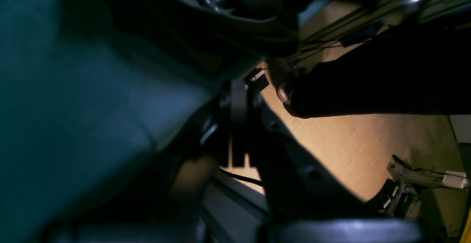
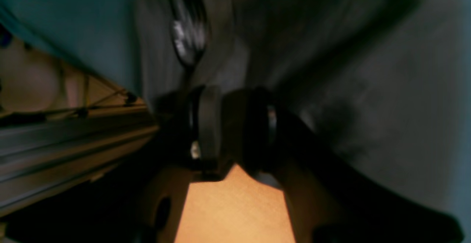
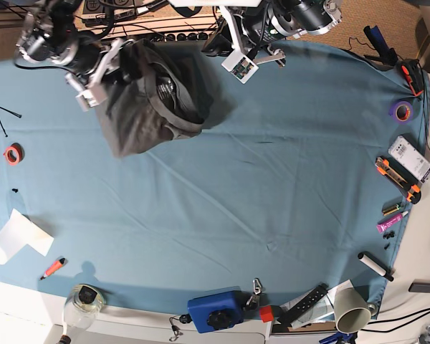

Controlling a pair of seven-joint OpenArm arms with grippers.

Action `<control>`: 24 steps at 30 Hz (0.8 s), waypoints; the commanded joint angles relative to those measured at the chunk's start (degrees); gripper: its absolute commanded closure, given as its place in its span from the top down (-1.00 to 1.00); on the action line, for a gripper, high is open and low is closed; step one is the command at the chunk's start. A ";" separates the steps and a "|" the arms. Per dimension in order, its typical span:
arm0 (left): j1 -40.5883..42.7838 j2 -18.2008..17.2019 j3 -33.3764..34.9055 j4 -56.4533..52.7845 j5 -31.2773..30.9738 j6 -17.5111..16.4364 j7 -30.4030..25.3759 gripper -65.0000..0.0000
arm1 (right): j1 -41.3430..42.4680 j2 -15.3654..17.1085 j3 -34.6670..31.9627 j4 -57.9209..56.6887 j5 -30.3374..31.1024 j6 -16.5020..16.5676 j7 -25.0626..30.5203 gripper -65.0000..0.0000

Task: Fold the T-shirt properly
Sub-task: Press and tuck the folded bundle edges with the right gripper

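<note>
Base view: T-shirt (image 3: 152, 100) lies bunched, right jaws part open above it; left jaws pressed together, beside it.

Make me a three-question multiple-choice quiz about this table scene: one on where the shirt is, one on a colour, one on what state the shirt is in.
1. Where does the dark charcoal-grey cotton T-shirt lie in the base view?
A. upper left of the table
B. lower right corner
C. dead centre

2. What colour is the small tape roll near the left edge of the blue-teal table cloth?
A. green
B. red-orange
C. white

3. What state is the T-shirt in?
A. spread flat
B. neatly folded into a square
C. bunched in a heap

Answers: 1 A, it sits by the far edge between the two arms; 2 B, the ring shows red-orange; 3 C, the fabric is crumpled and piled up.
</note>
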 commanded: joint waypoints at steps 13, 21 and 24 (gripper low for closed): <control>0.81 0.13 0.66 1.05 -1.90 -1.77 -0.13 -1.00 | 3.65 0.52 -3.08 1.31 3.37 -0.01 0.55 -0.52; 0.83 0.11 0.66 1.05 -1.90 -1.75 -0.11 -1.00 | 7.67 0.52 7.52 7.65 7.96 -0.01 0.83 -0.52; 0.81 0.13 0.66 1.05 -1.90 -1.77 -0.50 -1.00 | 7.87 0.55 7.61 4.72 6.73 -0.01 2.56 -0.52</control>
